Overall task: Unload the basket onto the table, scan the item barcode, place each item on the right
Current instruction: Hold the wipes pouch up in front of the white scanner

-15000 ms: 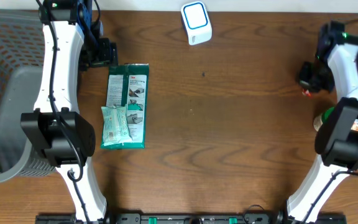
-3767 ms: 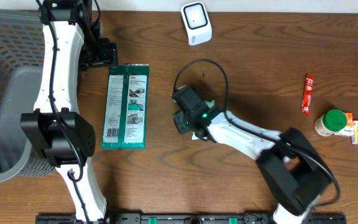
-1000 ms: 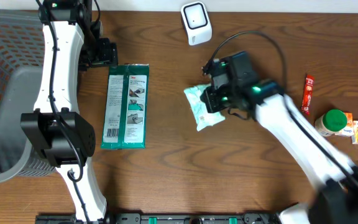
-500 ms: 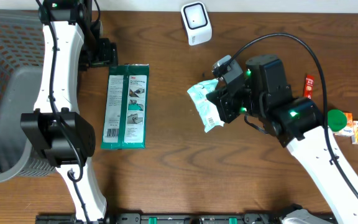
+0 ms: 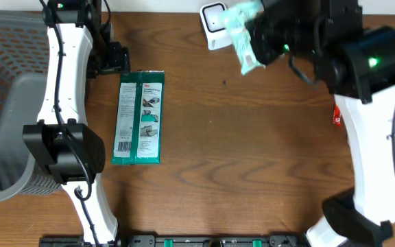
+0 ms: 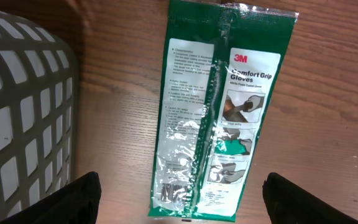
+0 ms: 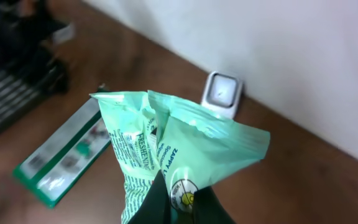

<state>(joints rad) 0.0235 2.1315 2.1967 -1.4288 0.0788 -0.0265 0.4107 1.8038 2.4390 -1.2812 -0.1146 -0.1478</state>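
Item location: mint-green wipes pouch [image 7: 166, 146] is hanging in the air at far centre, just in front of the white scanner [image 7: 222, 93].
Right claw [image 7: 178, 200]: is clamping shut on the pouch's lower pinched end.
Left claw [image 6: 182, 183]: is hovering spread wide above the gloves pack [image 6: 219, 112], gripping nothing.
Handling: pouch is creasing and folding, so judged light, limp and slick-filmed; a sealed end seam looks the safest hold, leaving the printed panel free.
Overhead view: is showing the pouch overlapping the scanner's right edge, with the gloves pack lying flat at left beside the basket [image 5: 5, 103].
Right wrist view: is showing the pouch's print and the scanner window; no barcode is being made out.
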